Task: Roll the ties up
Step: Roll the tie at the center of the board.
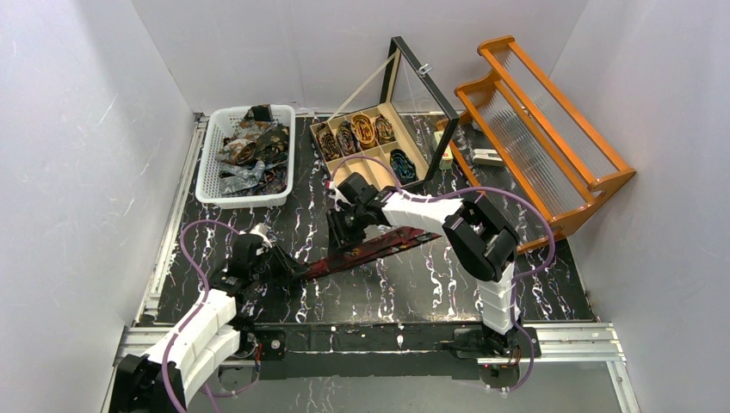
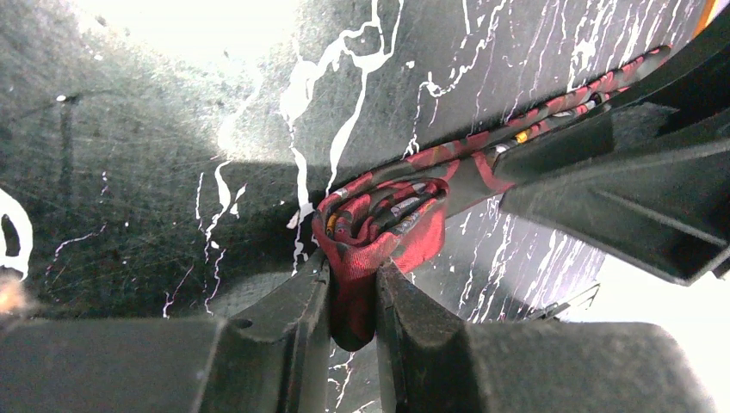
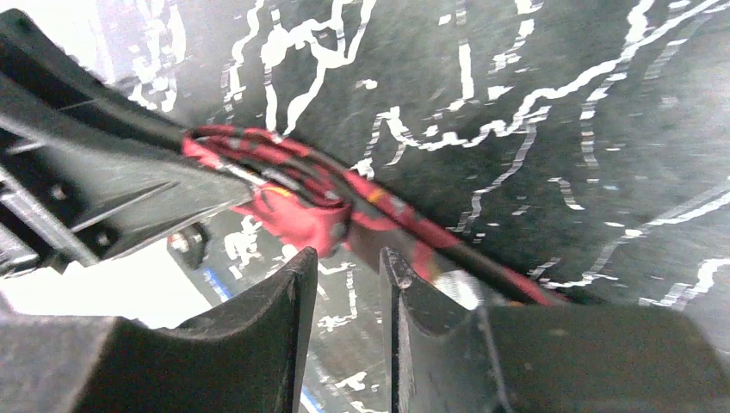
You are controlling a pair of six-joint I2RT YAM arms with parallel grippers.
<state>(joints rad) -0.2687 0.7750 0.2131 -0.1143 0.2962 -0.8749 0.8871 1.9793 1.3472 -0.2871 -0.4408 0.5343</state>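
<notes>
Marbled black table (image 1: 413, 288) — red tie (image 2: 379, 219) coil pinched in left gripper (image 2: 355, 268).

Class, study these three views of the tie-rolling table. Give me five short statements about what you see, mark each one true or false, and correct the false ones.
1. The left pincer is clamped on the coiled end of the red tie. True.
2. The white basket is empty. False: a heap of ties lies in it.
3. The wooden box has its lid shut. False: the lid stands open.
4. Rolled ties sit in the box's back compartments. True.
5. The red tie lies in the basket. False: it is stretched out on the table between the two arms.
</notes>
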